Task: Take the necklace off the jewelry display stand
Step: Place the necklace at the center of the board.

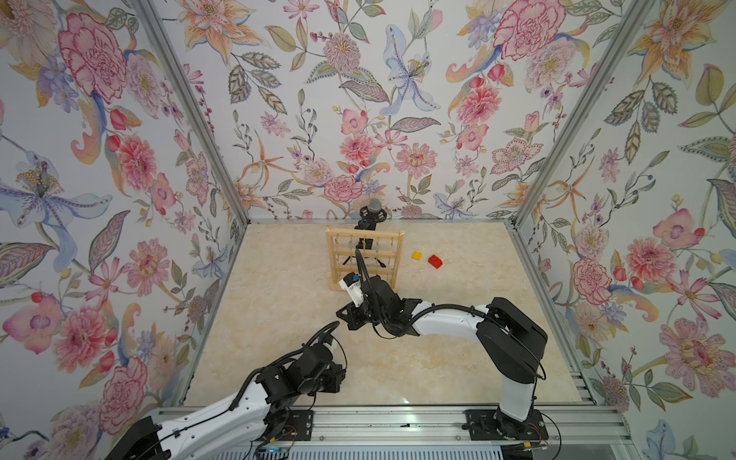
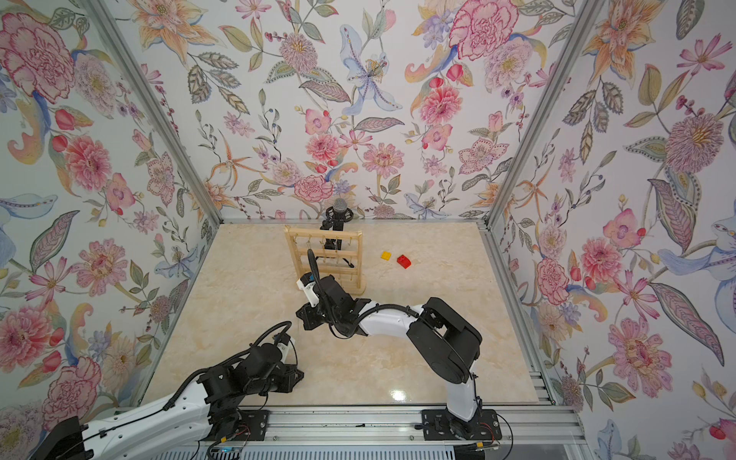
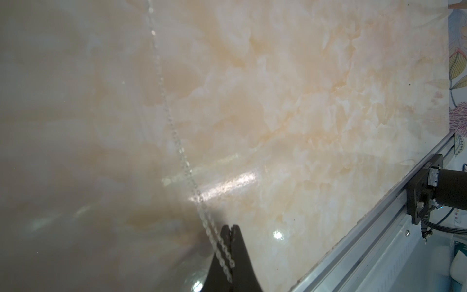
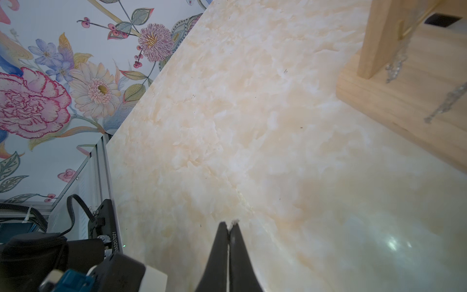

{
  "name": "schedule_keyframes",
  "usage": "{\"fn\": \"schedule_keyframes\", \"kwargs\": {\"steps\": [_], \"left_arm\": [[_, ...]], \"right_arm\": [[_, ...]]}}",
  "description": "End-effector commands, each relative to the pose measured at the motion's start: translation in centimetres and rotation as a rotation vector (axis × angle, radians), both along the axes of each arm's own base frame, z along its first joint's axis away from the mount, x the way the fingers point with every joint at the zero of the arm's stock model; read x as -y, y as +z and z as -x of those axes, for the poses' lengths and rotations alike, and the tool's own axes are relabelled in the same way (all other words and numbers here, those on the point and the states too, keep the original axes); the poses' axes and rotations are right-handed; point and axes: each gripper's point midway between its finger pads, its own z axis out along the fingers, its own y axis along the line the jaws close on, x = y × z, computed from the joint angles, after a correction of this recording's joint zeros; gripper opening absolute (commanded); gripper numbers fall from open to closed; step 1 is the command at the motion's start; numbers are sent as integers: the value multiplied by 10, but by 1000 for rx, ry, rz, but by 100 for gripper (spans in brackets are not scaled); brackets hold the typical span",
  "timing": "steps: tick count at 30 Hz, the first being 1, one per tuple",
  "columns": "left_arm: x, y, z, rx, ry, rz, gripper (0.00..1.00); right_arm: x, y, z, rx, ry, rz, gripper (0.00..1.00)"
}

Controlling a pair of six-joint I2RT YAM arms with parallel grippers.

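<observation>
The left gripper (image 3: 230, 227) is clenched, its fingers pressed together on the necklace (image 3: 176, 141), whose chain comes out of the seam between them. The right gripper (image 4: 229, 223) is clenched too. A silvery speck at its tips is too small to name.

Under both lies the marble table (image 3: 316, 101). In both top views the right arm (image 1: 438, 318) hangs its wrist in front of the jewelry display stand (image 1: 329, 255) (image 2: 360, 263), between the stand and the left arm (image 1: 239, 402). Behind the stand is a black microphone tripod (image 1: 372, 223). Beside it lie a yellow brick (image 1: 417, 255) and a red brick (image 1: 435, 261).

The necklace runs straight out from the fingers over the table, well apart from the stand. It is made of fine silver links, with two strands near the fingers, and blurs farther out. Other chains (image 4: 394, 65) hang on the stand.
</observation>
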Motion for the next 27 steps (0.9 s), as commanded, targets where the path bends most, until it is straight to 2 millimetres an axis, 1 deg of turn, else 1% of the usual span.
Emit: {"fn": "schedule_keyframes", "kwargs": {"steps": [1, 2, 3, 8, 12, 20, 23, 27], "left_arm": [[-7, -6, 2, -25, 38, -17, 1], [-7, -7, 2, -27, 41, -17, 1], [-14, -17, 7, -44, 46, -40, 1], [-17, -23, 6, -57, 69, -24, 2], [-18, -23, 6, -66, 73, -23, 2], [-16, -22, 7, -81, 64, -14, 2], [-17, -22, 8, -86, 59, -27, 4], [-17, -22, 8, -88, 56, -29, 10]], "right_arm": [[-12, 3, -9, 27, -31, -23, 0], [-13, 0, -11, 26, -40, -19, 0], [-13, -2, -12, 27, -45, -16, 0], [-14, -15, -20, 48, -78, 22, 0], [-15, -25, -24, 55, -89, 48, 0], [-19, -36, -31, 65, -99, 70, 0], [-20, -39, -31, 64, -99, 76, 0], [-20, -44, -31, 58, -97, 81, 1]]}}
